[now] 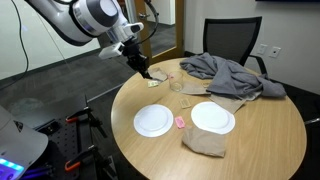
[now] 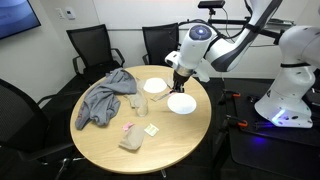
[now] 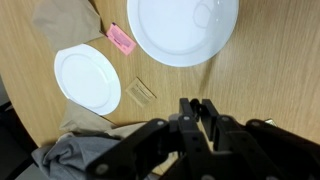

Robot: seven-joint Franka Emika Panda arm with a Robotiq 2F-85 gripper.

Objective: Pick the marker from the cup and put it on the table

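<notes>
We take the cup (image 3: 141,92) as the reference; it stands on the light wood top of the round table (image 1: 270,130). The gripper (image 3: 196,108) hangs above the table, apart from the cup, on the side where the arm (image 1: 85,20) comes in. Its fingers stand close together with only a narrow gap between them. A thin dark stick, which we read as the marker (image 3: 208,78), projects from between them. On that reading the marker is out of the cup, off the table and held in the gripper. The gripper body hides the contact faces, so we cannot confirm the grip itself. Two white plates lie flat near the cup. The near plate (image 3: 183,28) is on the gripper's side of the cup, and the far plate (image 3: 88,78) is farther from the gripper. A small pink lump (image 3: 121,38) lies between the plates, beyond the cup as seen from the wrist. A tan cloth (image 3: 65,18) lies farther from the cup than the pink lump does. A crumpled grey cloth (image 1: 230,75) lies on the side of the cup away from the arm.
</notes>
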